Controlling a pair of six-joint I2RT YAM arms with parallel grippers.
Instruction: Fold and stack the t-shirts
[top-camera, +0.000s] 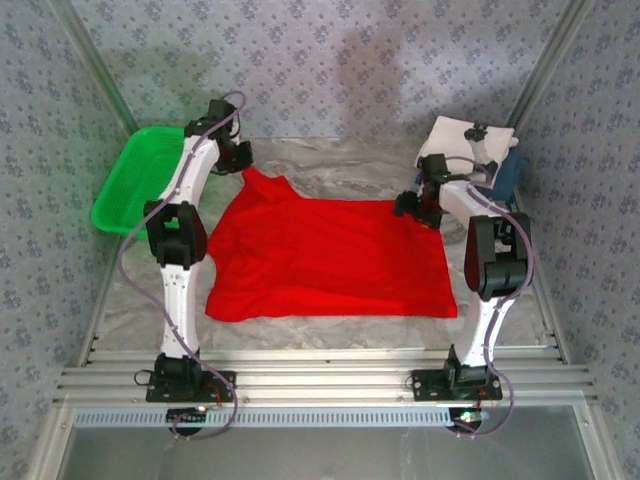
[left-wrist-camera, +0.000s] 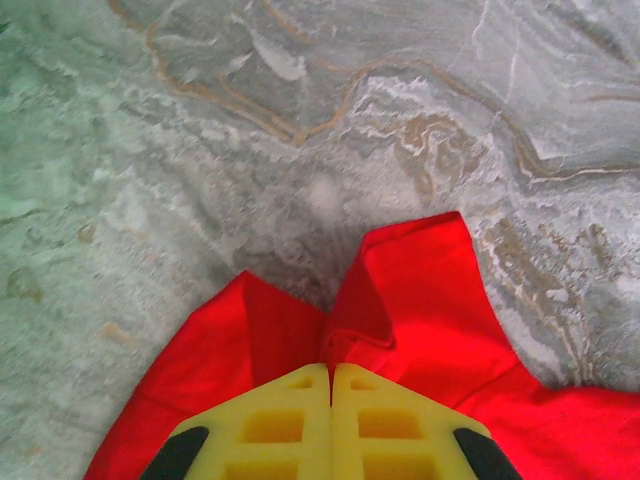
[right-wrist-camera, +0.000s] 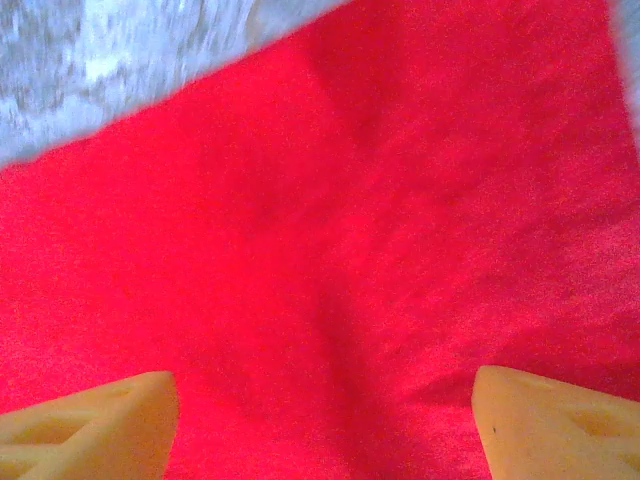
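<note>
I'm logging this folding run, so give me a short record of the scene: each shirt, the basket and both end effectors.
red t-shirt: spread flat, mid-table
left end effector: shut on the red t-shirt's far left corner
right end effector: open, just above the red t-shirt's far right part
white t-shirt: folded, far right corner
navy t-shirt: peeking out beside the white t-shirt
green mesh basket: far left edge

shirt (top-camera: 330, 255): soft cloth, matt
table (left-wrist-camera: 300, 120): marbled, smooth
basket (top-camera: 125, 190): plastic mesh
fingers (left-wrist-camera: 270, 430): moulded plastic, matt
</note>
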